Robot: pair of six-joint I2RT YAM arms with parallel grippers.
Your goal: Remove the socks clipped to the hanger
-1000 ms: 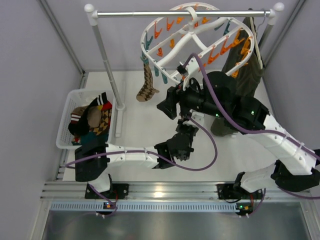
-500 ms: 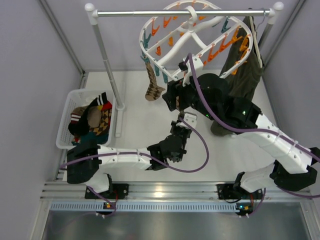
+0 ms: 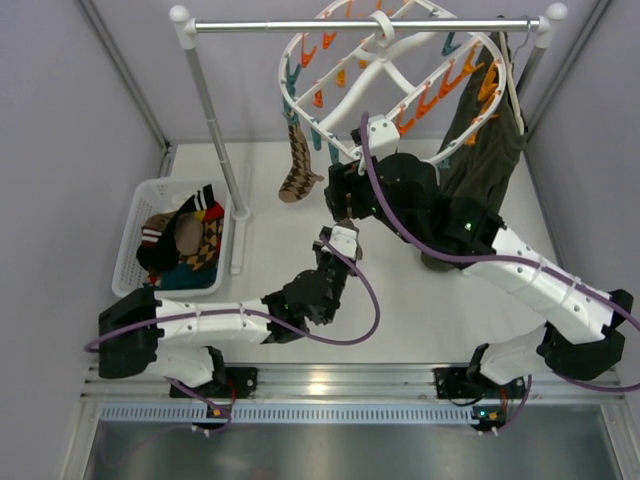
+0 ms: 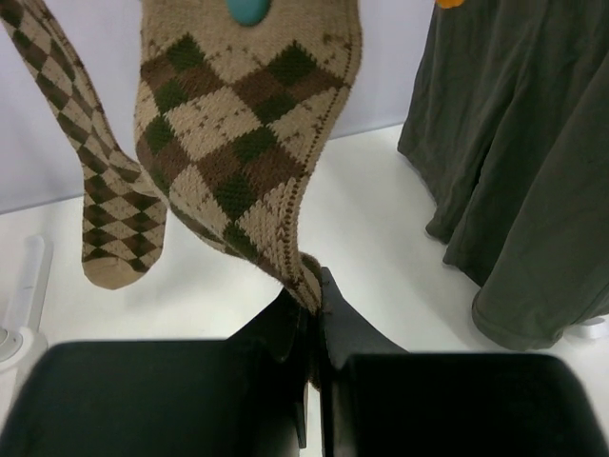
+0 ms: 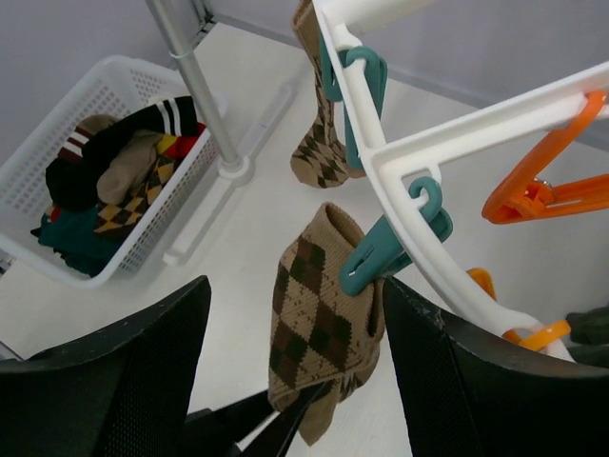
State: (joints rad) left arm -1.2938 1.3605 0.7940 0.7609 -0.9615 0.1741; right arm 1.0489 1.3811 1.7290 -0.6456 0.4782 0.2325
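Note:
The hanger [image 3: 287,78], a white oval ring with orange and teal pegs, hangs tilted from the rail; its ring also shows in the right wrist view [image 5: 384,164]. A teal peg [image 5: 379,263] holds one argyle sock [image 5: 318,316] by its cuff. My left gripper [image 4: 313,297] is shut on that sock's lower end [image 4: 249,143]; it sits below the ring in the top view [image 3: 350,246]. My right gripper [image 5: 295,286] is open, one finger on each side of this sock, right under the ring [image 3: 345,196]. A second argyle sock [image 3: 297,170] hangs clipped further left [image 4: 107,221].
A white basket [image 3: 133,212] at the left holds several loose socks, also seen in the right wrist view [image 5: 36,164]. The metal rail [image 3: 300,27] stands on a post [image 3: 213,118]. A dark olive garment [image 3: 487,130] hangs at the right [image 4: 519,162].
My left arm has moved a little to the left. My right gripper has moved closer under the ring. The hanger has tilted and the free sock has swung.

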